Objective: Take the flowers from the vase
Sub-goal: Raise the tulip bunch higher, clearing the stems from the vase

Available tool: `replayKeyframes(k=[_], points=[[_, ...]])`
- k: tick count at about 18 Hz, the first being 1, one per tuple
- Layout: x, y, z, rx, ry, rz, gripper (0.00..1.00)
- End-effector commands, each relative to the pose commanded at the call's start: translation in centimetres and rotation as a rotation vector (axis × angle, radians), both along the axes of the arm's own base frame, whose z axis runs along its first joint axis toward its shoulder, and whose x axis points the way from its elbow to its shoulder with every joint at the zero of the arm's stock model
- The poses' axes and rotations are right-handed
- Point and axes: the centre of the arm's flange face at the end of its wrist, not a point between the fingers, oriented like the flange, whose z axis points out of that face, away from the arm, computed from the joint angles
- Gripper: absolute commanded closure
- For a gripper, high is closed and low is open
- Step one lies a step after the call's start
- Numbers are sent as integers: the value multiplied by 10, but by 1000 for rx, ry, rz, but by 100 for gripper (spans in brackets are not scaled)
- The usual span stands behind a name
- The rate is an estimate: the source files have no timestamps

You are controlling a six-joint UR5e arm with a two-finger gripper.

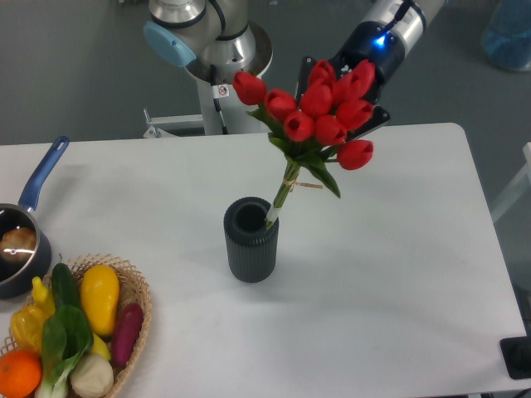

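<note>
The flowers [319, 112], red tulips with green leaves and stems tied with twine, lean up and to the right from the vase. Only the tips of their stems still rest at the right rim of the vase's mouth. The vase [250, 240], dark grey and ribbed, stands upright at the table's middle. My gripper [344, 91] sits behind the tulip heads at the upper right and is shut on the flowers. Its fingers are mostly hidden by the blooms.
A blue-handled pot [21, 240] stands at the left edge. A wicker basket [137, 307] with vegetables and fruit sits at the front left. The robot's base [217, 50] stands behind the table's far edge.
</note>
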Motion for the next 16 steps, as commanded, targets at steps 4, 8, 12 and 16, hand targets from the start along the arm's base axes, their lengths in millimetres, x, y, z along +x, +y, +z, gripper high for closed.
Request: replayKeyframes(k=[4, 8, 12, 16], points=[[-3, -1, 0, 7, 3, 3, 63], [-9, 0, 7, 2, 31, 2, 63], [-21, -1, 11, -47, 71, 7, 63], [-25, -4, 9, -127, 119, 10, 63]])
